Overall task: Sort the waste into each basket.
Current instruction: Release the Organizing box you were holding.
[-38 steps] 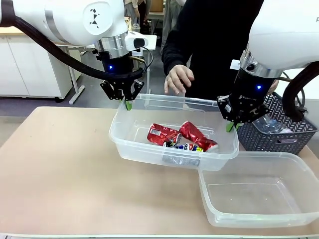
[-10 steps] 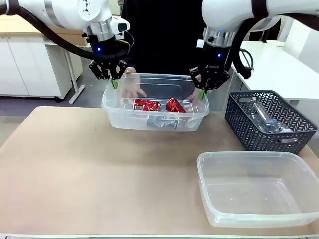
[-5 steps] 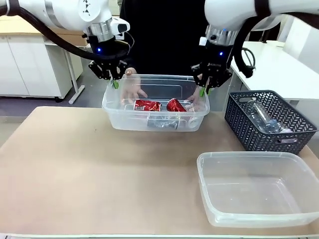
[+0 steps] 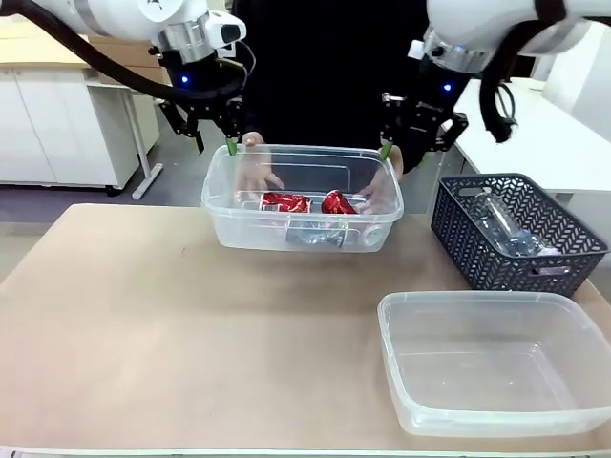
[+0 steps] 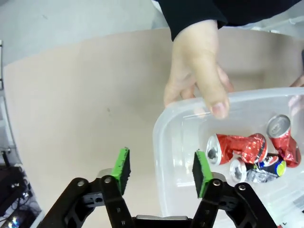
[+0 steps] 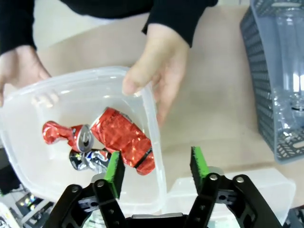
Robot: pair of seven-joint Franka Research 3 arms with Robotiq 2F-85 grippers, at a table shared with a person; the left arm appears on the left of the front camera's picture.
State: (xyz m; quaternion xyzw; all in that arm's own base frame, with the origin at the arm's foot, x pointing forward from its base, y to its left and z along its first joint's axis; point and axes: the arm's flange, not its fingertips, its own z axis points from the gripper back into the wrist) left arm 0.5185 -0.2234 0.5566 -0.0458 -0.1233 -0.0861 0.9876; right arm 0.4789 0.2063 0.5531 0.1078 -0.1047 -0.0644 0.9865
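Left gripper [image 5: 161, 172] and right gripper [image 6: 154, 167]: fingers spread, empty, over tub [image 4: 246, 234] rim. Cans [image 4: 284, 202] sorted; bottles [image 4: 496, 224], apparently in the three-o'clock basket [image 4: 535, 274], pending.

The far tub [image 4: 222, 227] and the near tub [image 4: 399, 377] are clear, smooth, glossy plastic that catches the light along the rolled rims, and the crushed cans [image 4: 284, 202] inside the far one are thin metal, shiny red with bare silver ends, creased all over. The table [image 4: 143, 324] has a matt, smooth tan top like paper or board, while the lattice basket [image 4: 520, 258] is dull dark plastic holding a clear glossy plastic bottle [image 4: 492, 218]. The left gripper [image 5: 161, 156] and right gripper [image 6: 155, 154] are matt black with matt green pads [image 5: 122, 168], the arm shells [image 4: 477, 19] glossy white, and the person's sleeve [image 6: 180, 12] is black matt cloth
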